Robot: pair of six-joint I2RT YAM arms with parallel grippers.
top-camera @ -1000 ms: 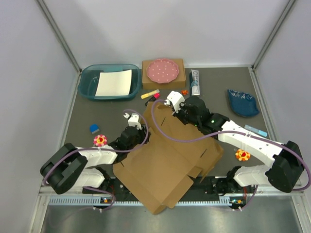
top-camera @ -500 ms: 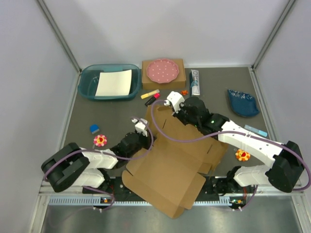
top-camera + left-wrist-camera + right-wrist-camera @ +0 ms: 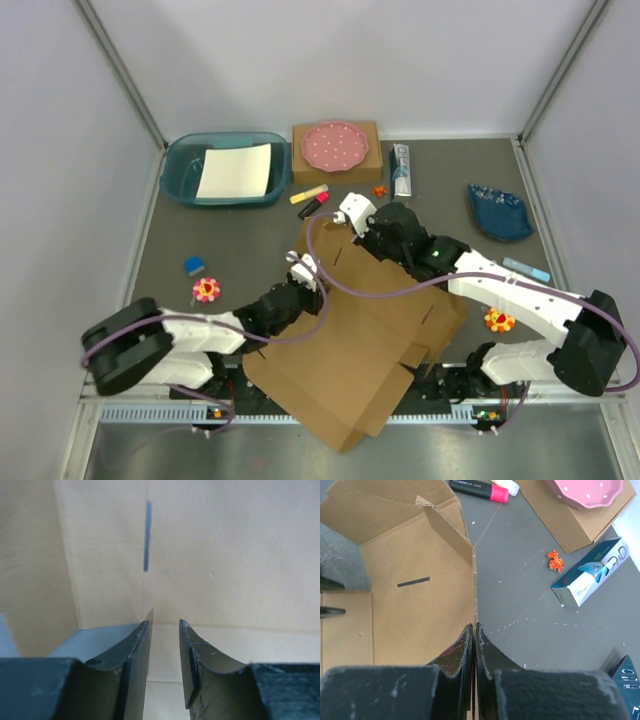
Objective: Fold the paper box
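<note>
While box (image 3: 340,350) is lying mostly unfolded, right gripper (image 3: 475,628) is pinching its raised edge; left gripper (image 3: 164,625) is gaping slightly.

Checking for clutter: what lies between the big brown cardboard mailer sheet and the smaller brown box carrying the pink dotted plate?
Two markers, seen in the top view: a yellow marker and beside it a black marker with a pink cap.
</note>
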